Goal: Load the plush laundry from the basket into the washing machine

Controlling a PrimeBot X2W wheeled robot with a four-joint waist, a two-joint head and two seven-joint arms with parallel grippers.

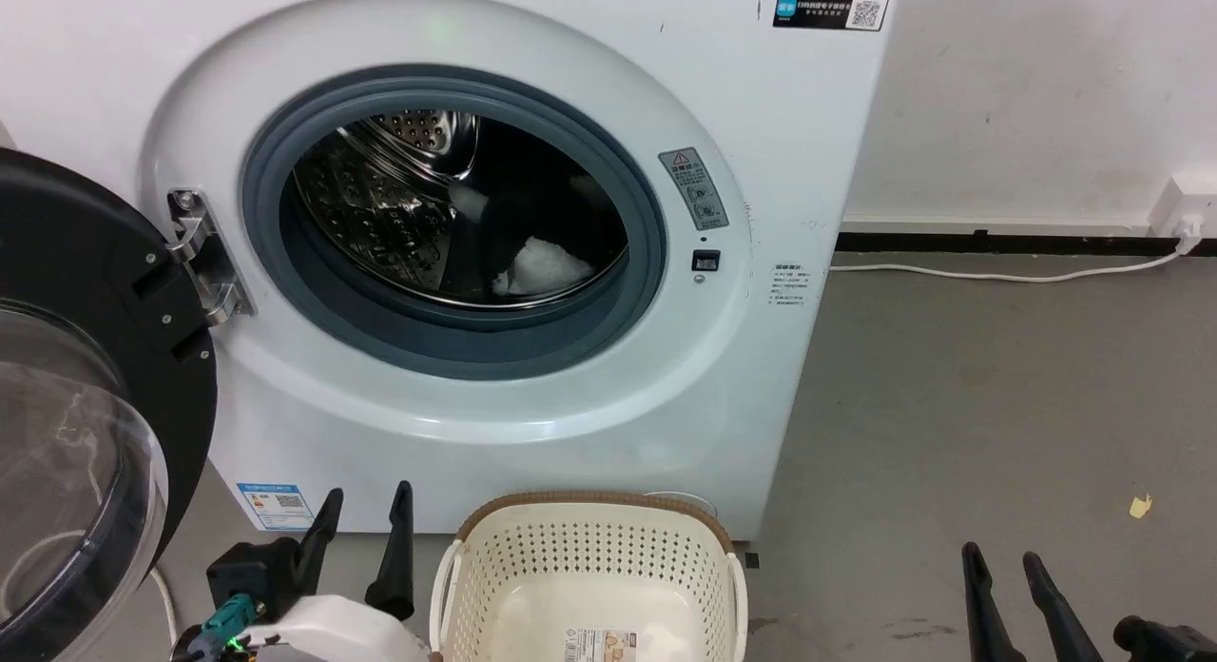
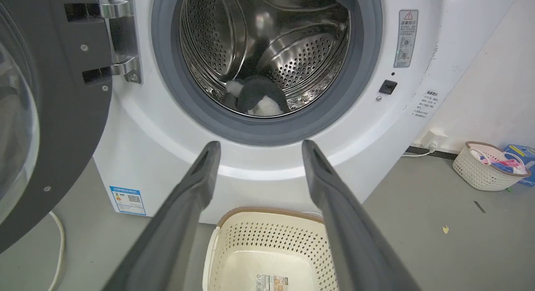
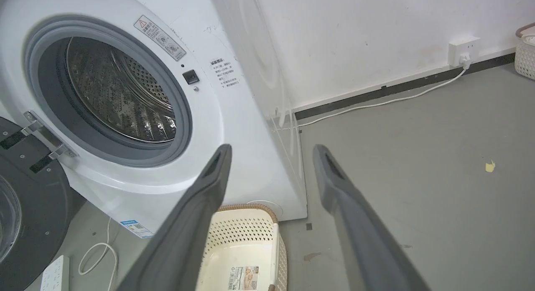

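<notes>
Plush laundry (image 1: 532, 258): lies low inside the drum (image 1: 371, 205) of the washing machine (image 1: 761, 386), at about five o'clock of the round opening in the head view, black bulk with a white patch showing. Basket (image 1: 589, 548): stands on the floor just before the machine, at six o'clock under the opening, with nothing inside but the label on its bottom. Reads, on that showing, as a load all but finished.

Left fingers (image 1: 395, 538): spread apart, holding nothing, at seven o'clock of the head view, just beside the basket's left handle and aimed up toward the opening. Right fingers (image 1: 979, 595): likewise parted and bare, at five o'clock, well apart from basket and machine, over open floor.

Looks soft, light and fluffy; probably squashes under a pinch, drapes and hangs, neither slips nor breaks. Best taken by a thick fold of the black bulk near the middle, pinched deep enough to catch more than loose pile. Held by a corner, likely dangles and snags on the grey seal (image 1: 456, 343).

Edges to mind: the seal's lip at six o'clock of the opening, the steel hinge (image 1: 204, 253) at nine o'clock, and the open door (image 1: 95, 262) swung out at eight o'clock of the head view, close beside the left arm. Little room on that side. Plenty of bare floor toward three o'clock, with a white cable (image 1: 998, 278) along the wall's foot. Seems free of obstruction straight in through the middle of the opening
</notes>
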